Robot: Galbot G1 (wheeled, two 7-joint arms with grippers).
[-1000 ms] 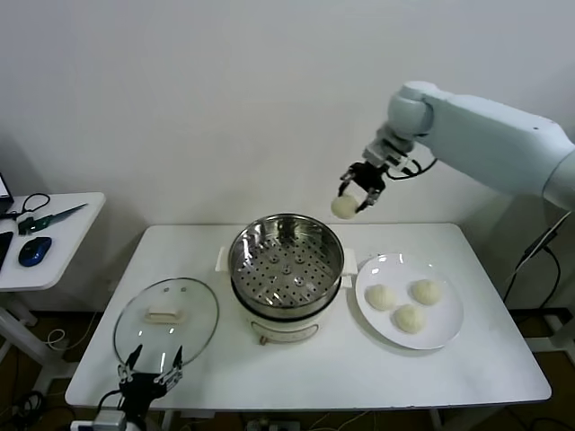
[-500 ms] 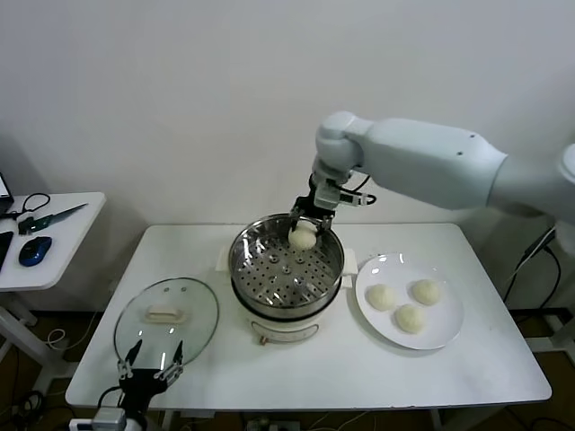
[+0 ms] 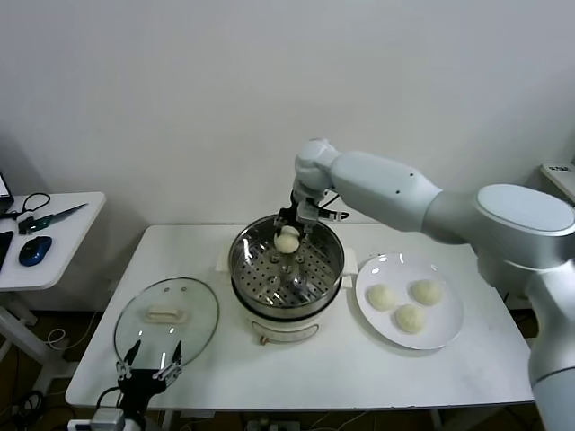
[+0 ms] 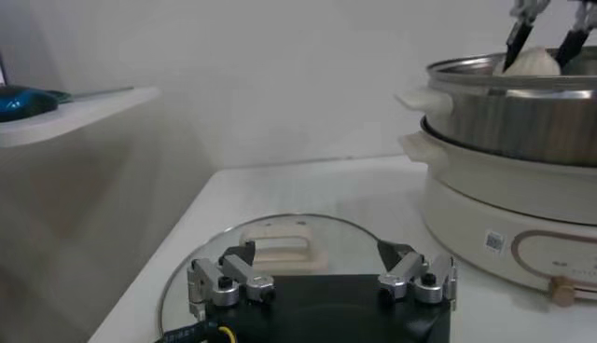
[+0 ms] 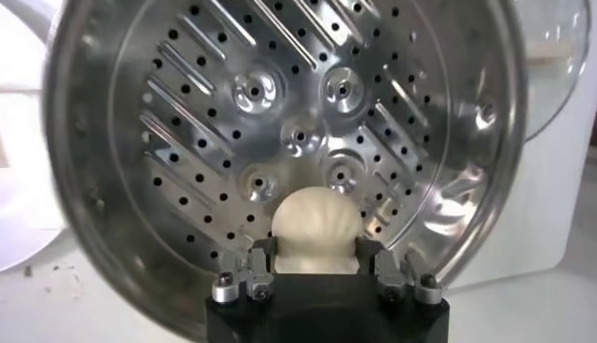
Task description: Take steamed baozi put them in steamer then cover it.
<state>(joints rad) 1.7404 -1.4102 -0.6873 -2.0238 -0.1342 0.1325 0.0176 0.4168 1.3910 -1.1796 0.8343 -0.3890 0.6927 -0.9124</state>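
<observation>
Gripping a smooth domed baozi (image 3: 287, 240) over perforated steel steamer (image 3: 260, 280).

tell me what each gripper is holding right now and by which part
The right gripper holds one baozi by its sides, above the steamer. The left gripper is open and holds nothing, near the glass lid.

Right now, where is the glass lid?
The round clear glass lid lies flat on the white table, left of the steel steamer, before the open left claw.
</observation>
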